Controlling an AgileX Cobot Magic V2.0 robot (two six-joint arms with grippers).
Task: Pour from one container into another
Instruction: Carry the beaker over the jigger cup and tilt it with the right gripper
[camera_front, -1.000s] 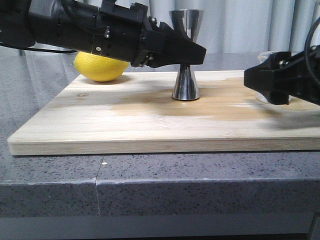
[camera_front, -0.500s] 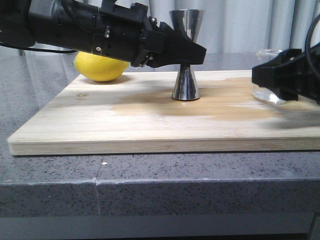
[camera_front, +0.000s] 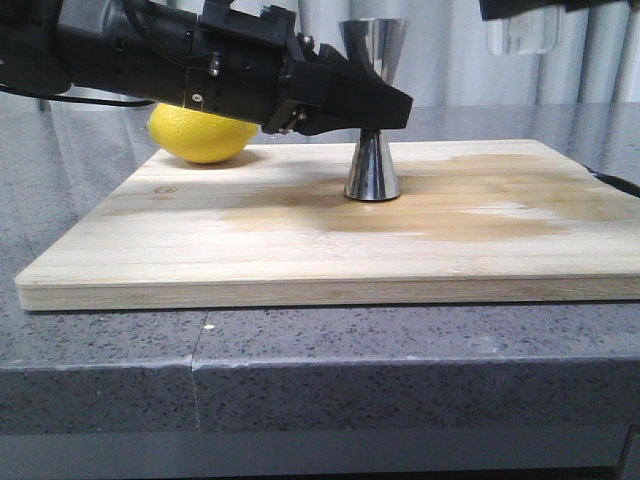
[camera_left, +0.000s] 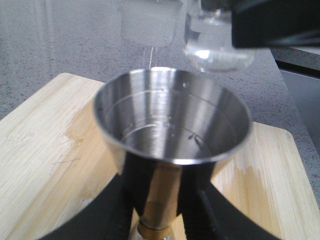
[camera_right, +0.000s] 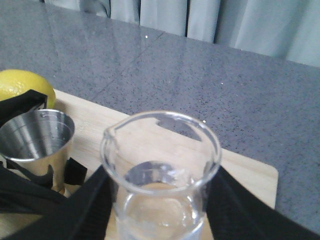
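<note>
Right gripper clamped on beaker, upright, lip toward jigger. Left gripper clamps jigger's waist, axis vertical, on board.

Matte black arms with angular, blocky housings

The left arm is a black casing of stepped plates, with small silver screws and a thin dark cable trailing from its rear, nearest the lemon. Its left pincer tapers to a flat wedge with smooth black fingers. The right pincer has broad, dull black fingers.
</note>
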